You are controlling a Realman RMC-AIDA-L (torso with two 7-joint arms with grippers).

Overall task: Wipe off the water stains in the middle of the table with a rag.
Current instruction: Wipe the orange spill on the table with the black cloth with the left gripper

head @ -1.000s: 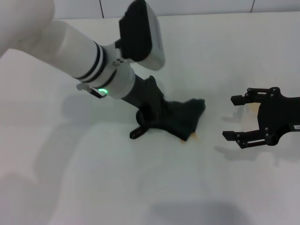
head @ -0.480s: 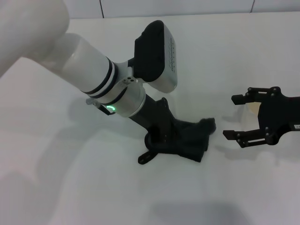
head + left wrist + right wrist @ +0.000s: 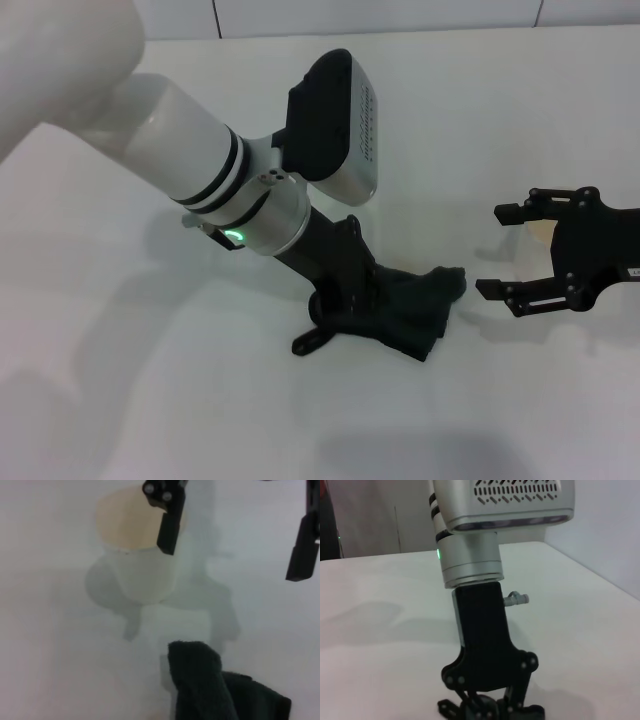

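Black, thickly folded rag (image 3: 410, 310) lies bunched under my left pincer (image 3: 345, 320), whose fingers clamp it against the smooth white table (image 3: 150, 400) at mid-scene. My right pincer (image 3: 505, 252) hovers spread wide just right of the rag, with a paper cup (image 3: 135, 555) beside it.
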